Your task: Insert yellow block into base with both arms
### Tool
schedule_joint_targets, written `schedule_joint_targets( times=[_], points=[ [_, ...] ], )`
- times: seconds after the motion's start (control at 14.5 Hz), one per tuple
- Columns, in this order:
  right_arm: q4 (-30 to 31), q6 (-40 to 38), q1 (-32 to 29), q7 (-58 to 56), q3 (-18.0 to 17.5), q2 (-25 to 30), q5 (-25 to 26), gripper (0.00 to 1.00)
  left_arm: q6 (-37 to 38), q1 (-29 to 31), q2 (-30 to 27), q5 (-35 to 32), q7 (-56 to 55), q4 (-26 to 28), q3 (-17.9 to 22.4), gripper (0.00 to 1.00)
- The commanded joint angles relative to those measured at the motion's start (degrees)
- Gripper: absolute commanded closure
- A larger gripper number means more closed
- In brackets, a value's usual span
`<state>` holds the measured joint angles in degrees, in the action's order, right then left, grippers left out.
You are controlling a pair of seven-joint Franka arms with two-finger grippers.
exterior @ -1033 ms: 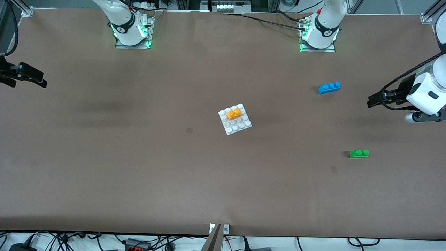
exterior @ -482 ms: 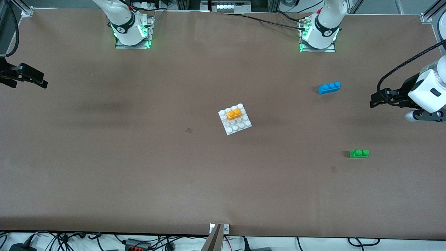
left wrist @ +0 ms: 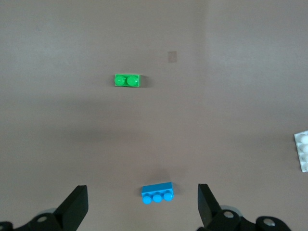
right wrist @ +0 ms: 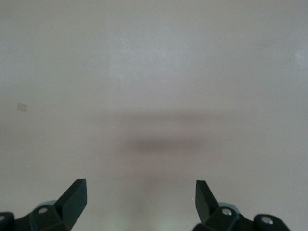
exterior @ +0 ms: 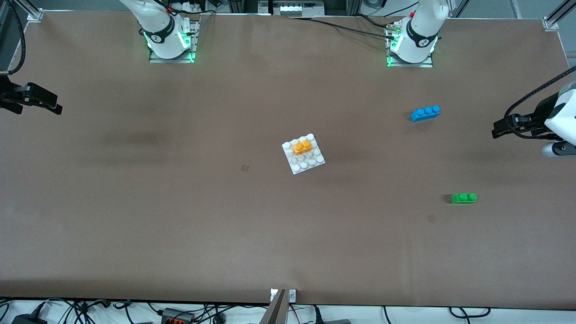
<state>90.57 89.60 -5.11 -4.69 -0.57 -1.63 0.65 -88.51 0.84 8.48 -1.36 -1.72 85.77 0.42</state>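
The yellow block (exterior: 302,146) sits on the studs of the white base (exterior: 303,154) at the table's middle, on the base's part toward the robots. A corner of the base shows in the left wrist view (left wrist: 302,150). My left gripper (exterior: 497,131) is open and empty, up in the air at the left arm's end of the table; its open jaws frame the blue brick in the left wrist view (left wrist: 142,204). My right gripper (exterior: 56,108) is open and empty over the right arm's end of the table; its wrist view (right wrist: 141,196) shows only bare table.
A blue three-stud brick (exterior: 425,112) lies toward the left arm's end, and shows in the left wrist view (left wrist: 157,193). A green two-stud brick (exterior: 464,198) lies nearer to the front camera, also in the left wrist view (left wrist: 127,80).
My left gripper has drawn back toward the left arm's end of the table, away from the base. The right gripper, the blocks and the base have not moved.
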Motion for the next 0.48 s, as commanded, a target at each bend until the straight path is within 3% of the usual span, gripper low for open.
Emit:
schedule_joint_targets(
  times=[0.0,0.41],
  points=[
    [-1.10,-0.39,-0.16,0.38,-0.31,-0.30,-0.12,0.00,2.21,-0.84,-0.04,0.39,0.58,-1.75,-1.21,0.00],
    [-1.10,-0.65,-0.08,0.29,-0.31,-0.13,0.05,0.00,2.21,-0.40,-0.04,0.84,1.37,-1.84,-1.30,0.00]
  ],
)
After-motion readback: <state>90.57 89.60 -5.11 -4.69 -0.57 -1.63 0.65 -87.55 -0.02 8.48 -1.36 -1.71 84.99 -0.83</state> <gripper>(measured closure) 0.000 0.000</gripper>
